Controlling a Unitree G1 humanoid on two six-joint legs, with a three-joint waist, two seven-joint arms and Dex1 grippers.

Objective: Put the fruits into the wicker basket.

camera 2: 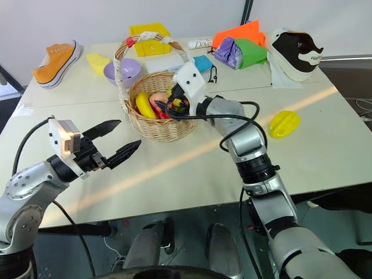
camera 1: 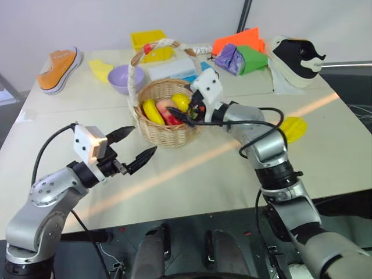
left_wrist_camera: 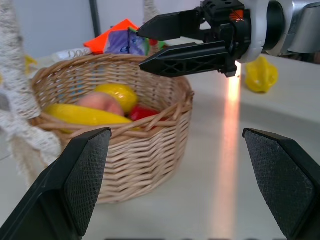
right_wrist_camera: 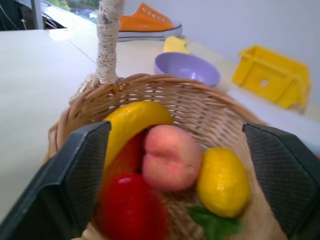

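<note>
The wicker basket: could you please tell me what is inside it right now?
Inside the wicker basket lie a banana, a peach, a lemon and a red fruit. Whatever lies beneath them is covered.

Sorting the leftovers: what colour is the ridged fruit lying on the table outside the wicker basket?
Bright yellow: the ridged starfruit, clearest in the right eye view.

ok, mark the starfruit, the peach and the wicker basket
starfruit (camera 2: 284,123), right eye view, middle of its ridged body.
peach (right_wrist_camera: 171,157), right wrist view, centre of its pink face.
wicker basket (camera 1: 168,133), left eye view, front of its woven wall.
</note>
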